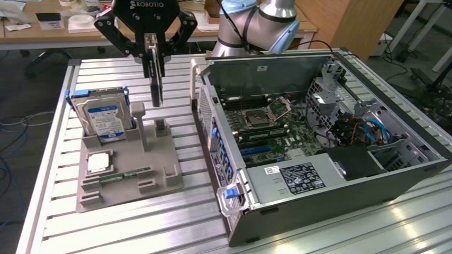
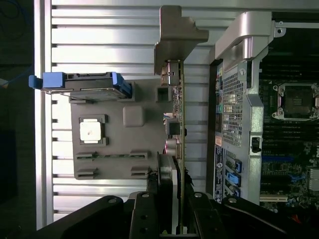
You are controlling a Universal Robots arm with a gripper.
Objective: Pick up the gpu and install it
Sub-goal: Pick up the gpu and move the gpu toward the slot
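Exterior view has the gpu [image 1: 156, 90] hanging edge-on and upright from the tool [image 1: 153, 63], whose fingers are clamped on the card's upper part; the card's lower end appears to be off the grey fixture [image 1: 159, 180] and above the side of it that faces the computer case [image 1: 395, 180]. Seen from the wrist view, the gpu [image 2: 180, 124] is a thin line running away from the tool [image 2: 174, 219], with its silver bracket at the far end, and it lies between the fixture [image 2: 114, 167] and the case wall [image 2: 234, 114]. On the fixture a hard drive [image 1: 106, 119] with blue rails stands in its cradle, a processor chip [image 1: 99, 163] lies flat nearer the camera, and a narrow memory stick [image 1: 127, 174] lies just beside it; a grey upright post [image 1: 137, 121] rises close to the card. The case lies open on its side on the slatted worktop [image 1: 177, 222], showing the motherboard [image 1: 265, 119] and blue slots [image 1: 263, 151]. I judge the step in hand to be carrying the held card; doing it well means a firm grip with no flex in the board; the card should be kept vertical so it does not swing; its lower edge should pass clear of the post and of the case rim, which is the likeliest place to snag; the bracket end should be matched to the case's rear openings.
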